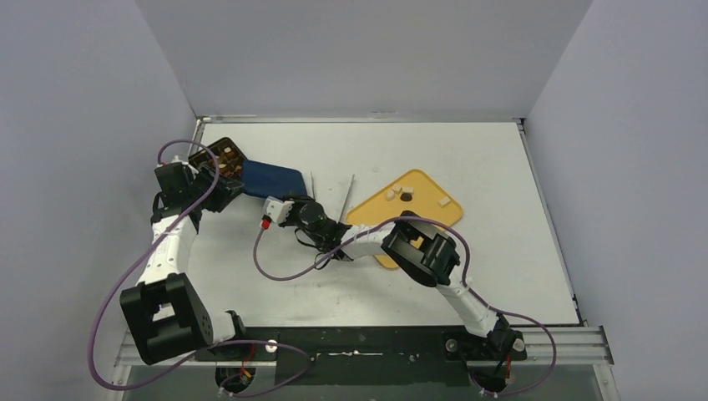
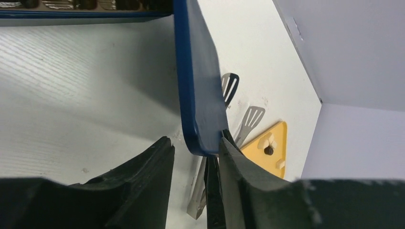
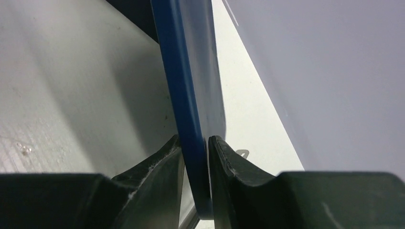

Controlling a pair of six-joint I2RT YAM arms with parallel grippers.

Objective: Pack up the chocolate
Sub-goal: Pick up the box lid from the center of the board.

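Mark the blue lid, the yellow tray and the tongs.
blue lid (image 1: pixel 271 177), top view, middle of its face.
yellow tray (image 1: pixel 422 211), top view, bare patch.
tongs (image 1: pixel 348 195), top view, right blade.

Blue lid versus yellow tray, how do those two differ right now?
Colour: the blue lid is dark blue, the yellow tray bright yellow. Shape: the lid is a rounded rectangle, the tray looks triangular. State: the right gripper pinches the lid between its fingers, while the tray lies flat on the table carrying a few chocolate pieces. Both are flat with rounded corners.
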